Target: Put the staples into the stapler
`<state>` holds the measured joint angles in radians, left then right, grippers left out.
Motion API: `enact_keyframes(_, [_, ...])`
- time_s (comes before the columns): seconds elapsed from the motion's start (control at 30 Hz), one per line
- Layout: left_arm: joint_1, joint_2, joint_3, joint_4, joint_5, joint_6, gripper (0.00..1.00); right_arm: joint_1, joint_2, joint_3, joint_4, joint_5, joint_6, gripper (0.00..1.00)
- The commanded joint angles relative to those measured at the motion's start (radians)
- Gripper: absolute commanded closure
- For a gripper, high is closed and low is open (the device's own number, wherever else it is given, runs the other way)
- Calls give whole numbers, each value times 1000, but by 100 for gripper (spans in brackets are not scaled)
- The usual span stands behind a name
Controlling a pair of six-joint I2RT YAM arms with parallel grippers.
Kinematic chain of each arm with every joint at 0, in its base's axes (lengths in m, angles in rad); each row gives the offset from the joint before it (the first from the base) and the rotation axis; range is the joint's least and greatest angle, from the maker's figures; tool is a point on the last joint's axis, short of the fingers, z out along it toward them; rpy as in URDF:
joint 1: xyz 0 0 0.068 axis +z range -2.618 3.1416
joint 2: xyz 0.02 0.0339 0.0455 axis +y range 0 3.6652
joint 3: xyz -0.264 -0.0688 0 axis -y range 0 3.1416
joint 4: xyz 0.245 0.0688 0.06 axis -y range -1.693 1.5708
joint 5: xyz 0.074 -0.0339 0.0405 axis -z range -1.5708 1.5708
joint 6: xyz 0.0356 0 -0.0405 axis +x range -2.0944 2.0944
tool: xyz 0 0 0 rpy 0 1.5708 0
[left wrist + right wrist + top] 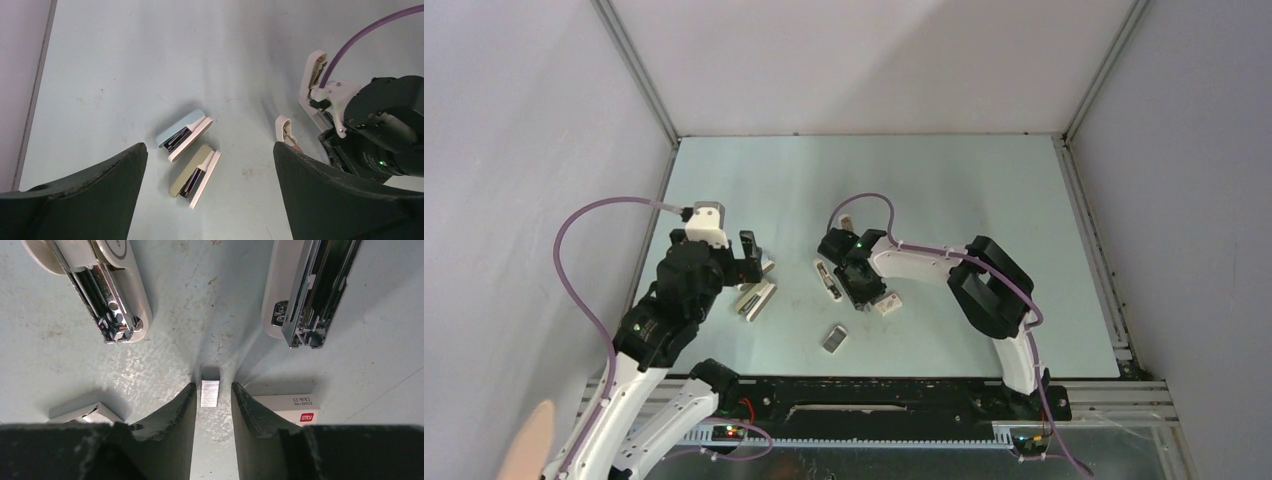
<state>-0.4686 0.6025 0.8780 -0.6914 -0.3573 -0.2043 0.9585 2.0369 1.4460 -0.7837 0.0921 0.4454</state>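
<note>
Bright even overhead light, soft faint shadows, mild metallic glare, mostly sharp focus

White staplers (827, 279), hinged open: two. Closed staplers: two, a blue-topped stapler (182, 134) and a beige-topped stapler (195, 175). Staples (210, 393): one strip. Small boxes: two, a white box (292, 407) and a grey box (835, 338).

On the table (984, 180), a pale blue stapler (184, 134) and a beige stapler (196, 172) lie side by side.

Stapler (827, 278): slim white plastic, opened, dark metal channel exposed, lying flat on bench (984, 200). Staples (210, 393): small grey ribbed block, flat, near it.
</note>
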Motion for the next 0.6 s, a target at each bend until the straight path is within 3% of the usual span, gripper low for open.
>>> enact_keyframes(0.0, [7,-9,-6,58,33,20,0,3,32,57,-4,0,13,67])
enact_keyframes(0.3, [13,-8,-17,65,29,25,0,5,47,60,-4,0,19,78])
enact_keyframes(0.57, [19,-15,-25,68,28,28,0,27,-53,56,35,5,-2,85])
